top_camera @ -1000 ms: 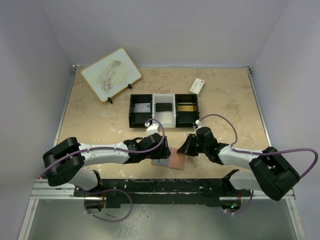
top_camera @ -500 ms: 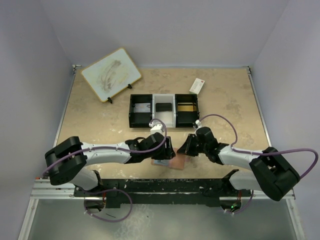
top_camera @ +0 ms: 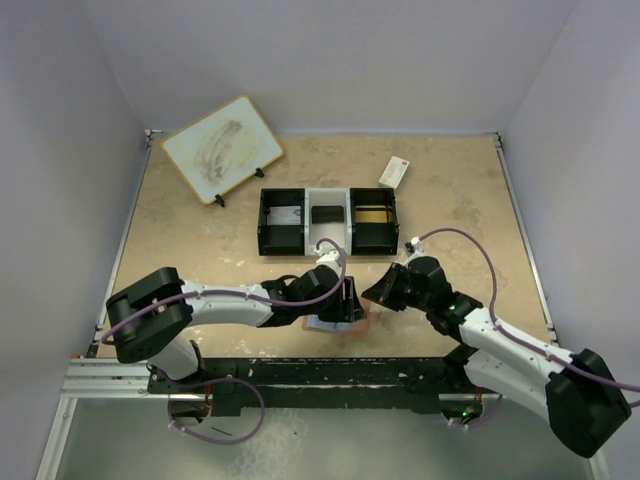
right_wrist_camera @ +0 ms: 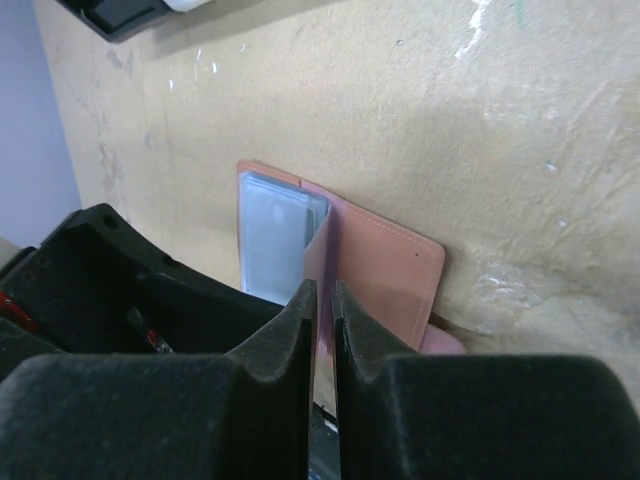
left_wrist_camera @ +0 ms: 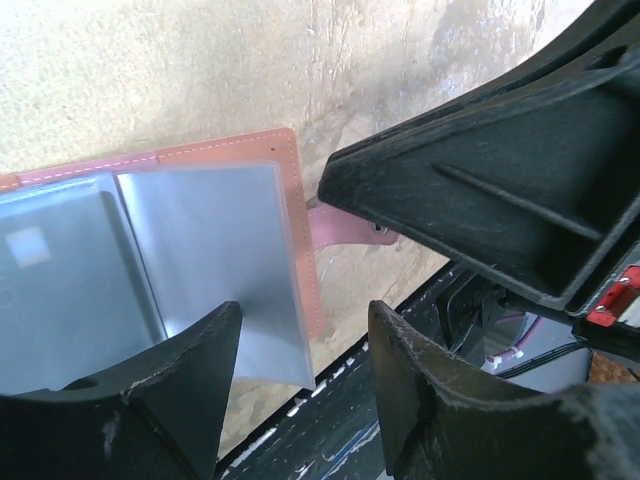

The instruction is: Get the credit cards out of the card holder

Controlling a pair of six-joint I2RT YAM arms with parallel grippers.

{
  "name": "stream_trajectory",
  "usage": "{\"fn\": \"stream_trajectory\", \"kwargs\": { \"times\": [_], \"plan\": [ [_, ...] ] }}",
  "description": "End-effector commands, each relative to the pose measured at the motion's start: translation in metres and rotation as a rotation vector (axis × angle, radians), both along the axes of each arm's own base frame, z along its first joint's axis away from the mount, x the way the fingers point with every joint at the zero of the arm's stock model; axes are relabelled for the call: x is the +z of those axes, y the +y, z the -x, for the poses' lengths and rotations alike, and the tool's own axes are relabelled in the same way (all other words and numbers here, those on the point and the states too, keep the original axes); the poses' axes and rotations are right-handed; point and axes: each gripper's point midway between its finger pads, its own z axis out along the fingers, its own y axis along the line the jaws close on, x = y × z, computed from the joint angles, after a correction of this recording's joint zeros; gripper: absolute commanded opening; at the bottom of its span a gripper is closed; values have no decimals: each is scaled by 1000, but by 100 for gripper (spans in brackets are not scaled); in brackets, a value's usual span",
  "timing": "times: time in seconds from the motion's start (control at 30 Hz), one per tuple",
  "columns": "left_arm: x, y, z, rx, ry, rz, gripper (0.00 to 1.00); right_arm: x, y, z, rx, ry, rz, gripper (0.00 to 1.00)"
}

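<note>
With the card holder (right_wrist_camera: 385, 270) open on the tray's (top_camera: 262, 215) near side, kept narrowed right gripper (right_wrist_camera: 320, 290) empty over it, hung left gripper (left_wrist_camera: 305, 325) wide above it, likely needed next a nip on the grey card (right_wrist_camera: 275, 235).

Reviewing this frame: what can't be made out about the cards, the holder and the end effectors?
The credit cards: none identifiable; in the left wrist view, glare on the card holder pockets hides their contents.
Top view: the left end effector covers most of the holder.
Right wrist view: the right end effector, holding nothing, hides its near edge.
The tray contents: too small, top view.
</note>
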Motion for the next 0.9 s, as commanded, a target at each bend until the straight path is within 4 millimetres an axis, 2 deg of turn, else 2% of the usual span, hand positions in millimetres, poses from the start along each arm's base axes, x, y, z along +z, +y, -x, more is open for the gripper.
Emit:
{"fn": "stream_trajectory", "kwargs": {
  "times": [0.0,0.07,0.2,0.43,0.53,0.67,0.77,0.87],
  "plan": [
    [23,-25,2,-55,-34,89,52,10,-16,-4,-94,5,36,14],
    [15,-24,4,-58,-22,70,52,19,-13,-4,-83,-15,13,15],
    [6,-24,10,-64,-24,35,52,32,6,-2,15,-52,-69,17],
    [3,-20,15,-62,-37,11,52,33,28,-13,137,-95,-66,14],
    [12,-17,13,-51,-58,14,52,14,31,-7,172,-44,-46,14],
    [29,-3,5,1,-112,2,52,-30,20,9,186,64,29,12],
    [34,27,-12,124,-172,-82,55,-56,8,22,182,120,76,11],
    [35,63,-25,253,-220,-159,59,-62,3,28,171,132,85,11]
  ]
}}
